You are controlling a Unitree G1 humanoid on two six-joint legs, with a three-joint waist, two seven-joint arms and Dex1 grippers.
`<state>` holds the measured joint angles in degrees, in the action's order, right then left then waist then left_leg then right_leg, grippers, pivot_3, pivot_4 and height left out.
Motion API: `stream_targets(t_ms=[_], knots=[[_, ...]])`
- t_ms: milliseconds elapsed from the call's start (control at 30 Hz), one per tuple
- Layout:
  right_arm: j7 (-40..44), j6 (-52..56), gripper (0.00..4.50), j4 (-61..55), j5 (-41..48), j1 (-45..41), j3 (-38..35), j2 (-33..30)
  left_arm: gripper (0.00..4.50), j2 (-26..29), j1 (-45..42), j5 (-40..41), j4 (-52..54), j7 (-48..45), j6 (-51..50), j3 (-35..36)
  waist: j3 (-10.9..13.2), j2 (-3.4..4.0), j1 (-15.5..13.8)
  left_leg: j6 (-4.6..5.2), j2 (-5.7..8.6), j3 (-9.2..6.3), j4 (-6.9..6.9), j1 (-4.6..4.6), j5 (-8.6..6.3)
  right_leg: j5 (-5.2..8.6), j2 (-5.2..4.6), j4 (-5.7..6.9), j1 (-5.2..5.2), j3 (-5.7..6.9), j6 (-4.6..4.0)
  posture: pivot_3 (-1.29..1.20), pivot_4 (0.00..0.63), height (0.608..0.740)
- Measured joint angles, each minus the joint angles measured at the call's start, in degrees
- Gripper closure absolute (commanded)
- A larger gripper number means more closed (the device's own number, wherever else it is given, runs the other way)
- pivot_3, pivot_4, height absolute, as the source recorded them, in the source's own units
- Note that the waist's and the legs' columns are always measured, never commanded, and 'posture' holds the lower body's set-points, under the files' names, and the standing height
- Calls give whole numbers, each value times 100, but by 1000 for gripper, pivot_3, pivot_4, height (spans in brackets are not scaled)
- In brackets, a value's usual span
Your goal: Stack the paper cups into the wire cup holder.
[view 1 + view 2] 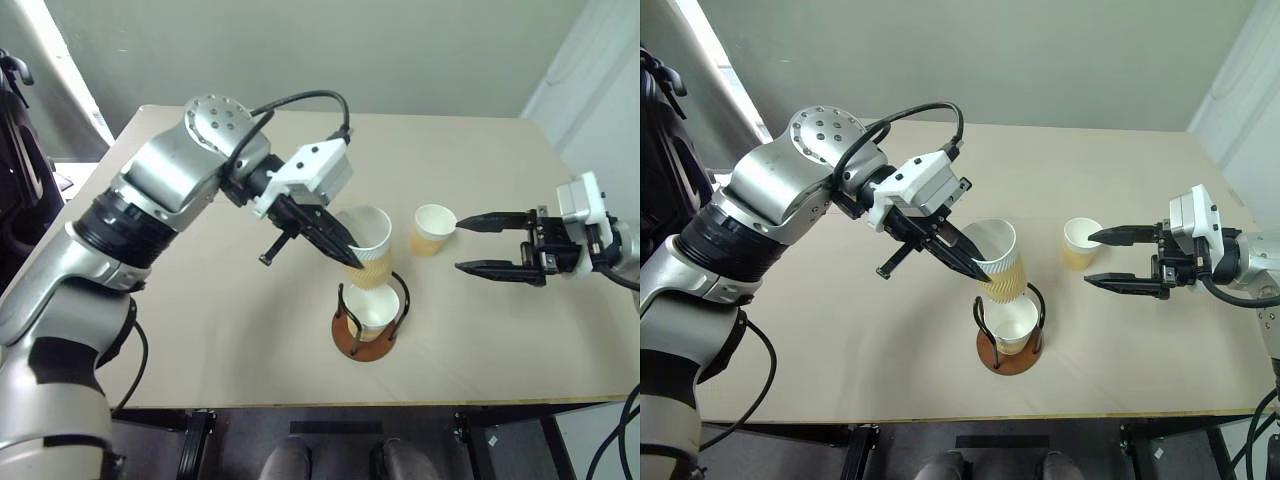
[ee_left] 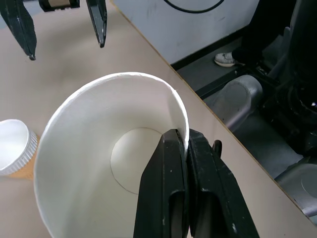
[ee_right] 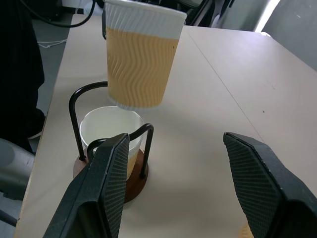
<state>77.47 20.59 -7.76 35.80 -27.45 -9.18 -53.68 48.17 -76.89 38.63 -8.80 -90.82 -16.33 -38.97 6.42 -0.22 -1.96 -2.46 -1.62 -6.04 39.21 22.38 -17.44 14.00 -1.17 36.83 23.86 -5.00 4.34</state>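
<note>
My left gripper [image 1: 350,258] is shut on the rim of a tan paper cup [image 1: 368,250], one finger inside and one outside, as the left wrist view shows [image 2: 181,144]. This cup hangs tilted just above the wire cup holder [image 1: 345,343], a reddish-brown disc with black wire loops. A second paper cup [image 1: 378,308] stands upright inside the holder. A third cup [image 1: 433,228] stands on the table to the right. My right gripper [image 1: 460,244] is open and holds nothing, its fingertips well above the table, higher than that cup. The right wrist view looks at the held cup [image 3: 138,64] over the holder [image 3: 74,109].
The beige table [image 1: 200,330] carries nothing besides the cups and holder. Its front edge runs close below the holder. A grey wall lies beyond the far edge.
</note>
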Motion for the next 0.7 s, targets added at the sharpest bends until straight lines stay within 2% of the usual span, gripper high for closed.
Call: stream_targets(t_ms=[700], knots=[[-47, 1, 1471, -4, -1, 0, 0, -1, 4462, 212, 141, 119, 209, 0, 203, -286, 0, 0, 8, 0, 0, 0, -1, -1, 0, 0, 0, 0, 0, 0, 0, 0, 150, 740]])
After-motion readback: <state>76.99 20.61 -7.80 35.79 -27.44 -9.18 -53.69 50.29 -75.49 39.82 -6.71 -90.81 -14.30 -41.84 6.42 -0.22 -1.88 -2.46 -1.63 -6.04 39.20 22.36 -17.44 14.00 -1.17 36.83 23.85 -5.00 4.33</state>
